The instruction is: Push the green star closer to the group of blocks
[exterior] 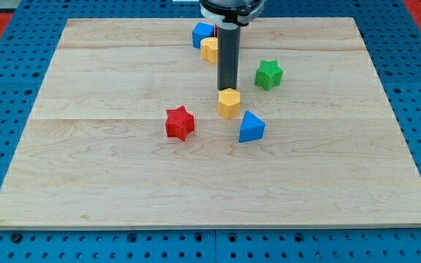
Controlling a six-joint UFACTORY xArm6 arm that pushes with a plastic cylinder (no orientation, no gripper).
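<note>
The green star (268, 74) lies right of centre in the upper half of the wooden board (108, 168). My tip (227, 88) stands left of the star, just above a yellow hexagonal block (229, 102) and close to it. A blue triangular block (251, 127) lies below and right of the yellow block. A red star (180, 123) lies to their left. A blue block (202, 33) and a yellow block (210, 50) sit together near the view's top, partly hidden behind the rod.
The board rests on a blue perforated table (6, 88). The arm's dark mount (229, 9) hangs over the board's top edge.
</note>
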